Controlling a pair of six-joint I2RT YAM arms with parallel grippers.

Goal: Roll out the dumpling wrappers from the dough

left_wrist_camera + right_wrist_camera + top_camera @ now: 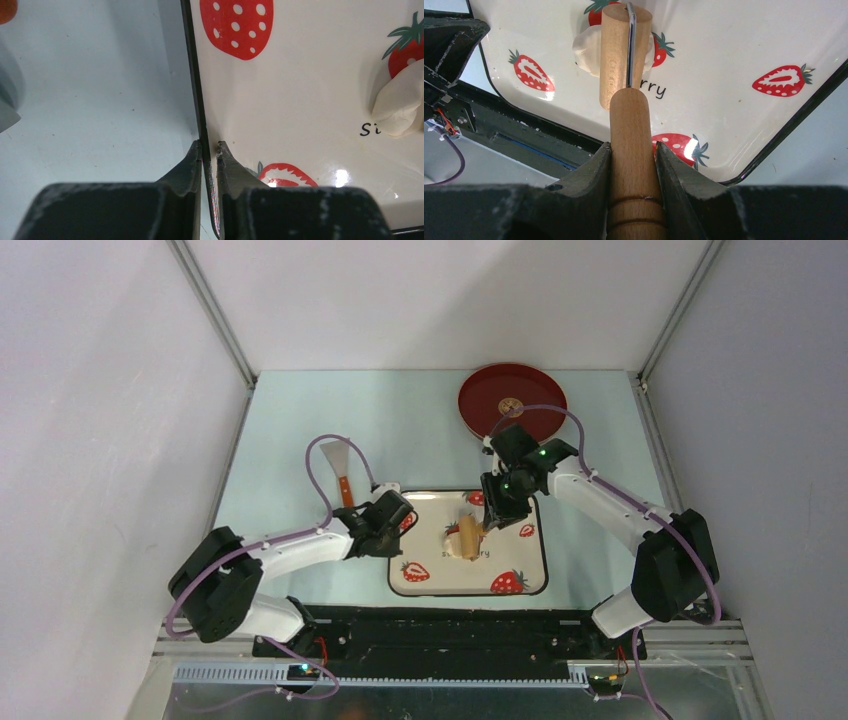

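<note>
Rolling seems in hand: right gripper [633, 150] clamps the roller [616, 55], its drum on the dough [585, 52] at the middle of the plate [300, 100], left gripper [210, 147] pinches its left edge; next needs firm, even strokes.

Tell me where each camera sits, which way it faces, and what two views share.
Top external: above and behind the bases, looking down on the table; both arms show.
Left wrist: on the left arm, facing along the left gripper, shut on the rim of the strawberry plate.
Right wrist: on the right arm, facing down the right gripper, shut on the wooden roller.
Shared: both wrist views show that plate and the dough.
</note>
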